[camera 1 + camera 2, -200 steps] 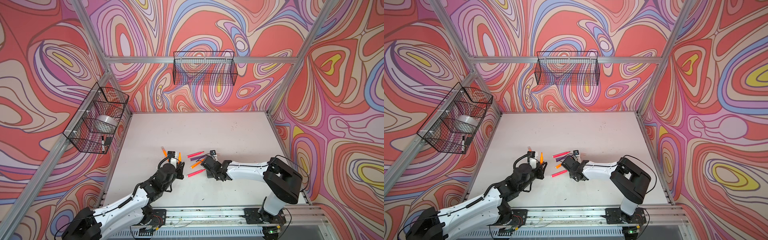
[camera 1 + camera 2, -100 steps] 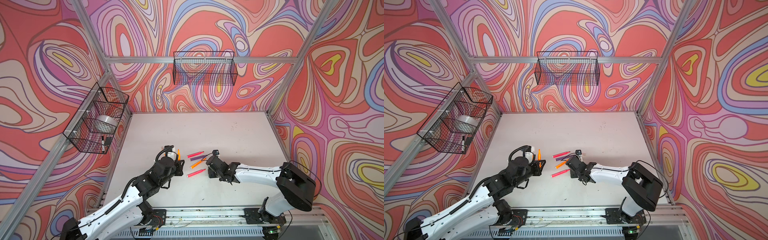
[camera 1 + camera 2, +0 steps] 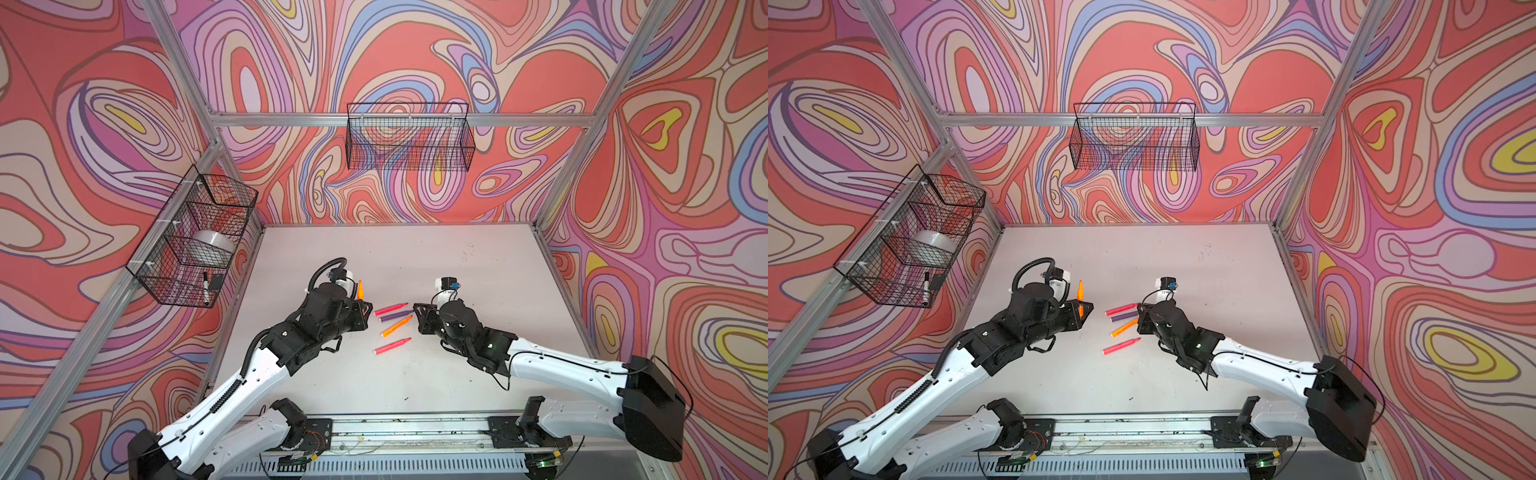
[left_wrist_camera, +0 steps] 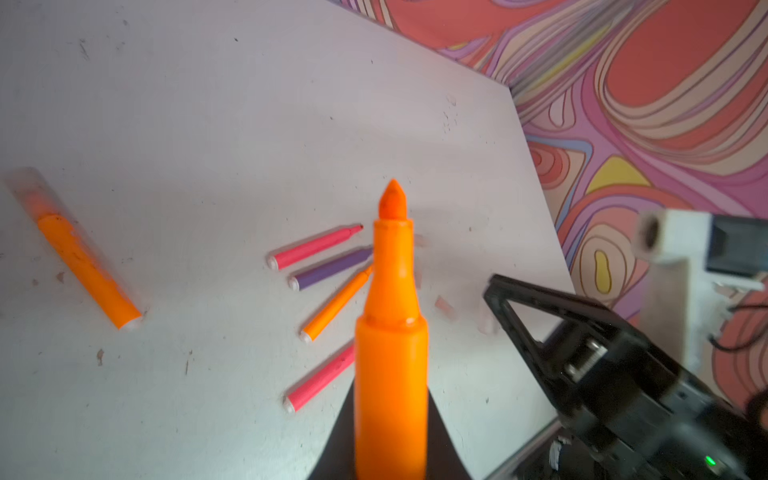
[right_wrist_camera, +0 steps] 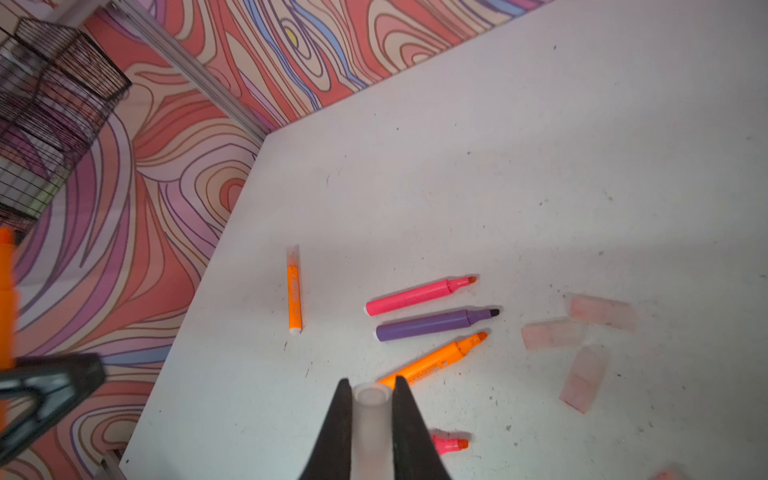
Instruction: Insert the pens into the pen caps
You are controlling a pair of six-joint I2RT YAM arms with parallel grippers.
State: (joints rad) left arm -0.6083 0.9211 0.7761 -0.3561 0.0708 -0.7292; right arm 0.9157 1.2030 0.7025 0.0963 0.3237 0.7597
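My left gripper (image 3: 362,309) is shut on an uncapped orange pen (image 4: 391,332), held upright with its tapered tip up; it also shows in a top view (image 3: 1080,289). My right gripper (image 5: 370,384) is shut on a translucent pen cap (image 5: 371,415), open end forward, just right of the pens on the table. A pink pen (image 3: 390,308), a purple pen (image 3: 395,316), an orange pen (image 3: 397,326) and a second pink pen (image 3: 392,345) lie between the grippers. A capped orange pen (image 5: 294,299) lies further left. Four loose caps (image 5: 602,313) (image 5: 548,334) (image 5: 584,378) lie right of the pens.
A wire basket (image 3: 409,137) hangs on the back wall. Another wire basket (image 3: 191,245) on the left wall holds a tape roll (image 3: 212,243) and a black-and-white marker (image 3: 205,286). The white table (image 3: 415,257) is walled on three sides.
The right jaws have closed on the cap and that arm has risen. The left arm has shifted slightly with the orange pen still in its grip.
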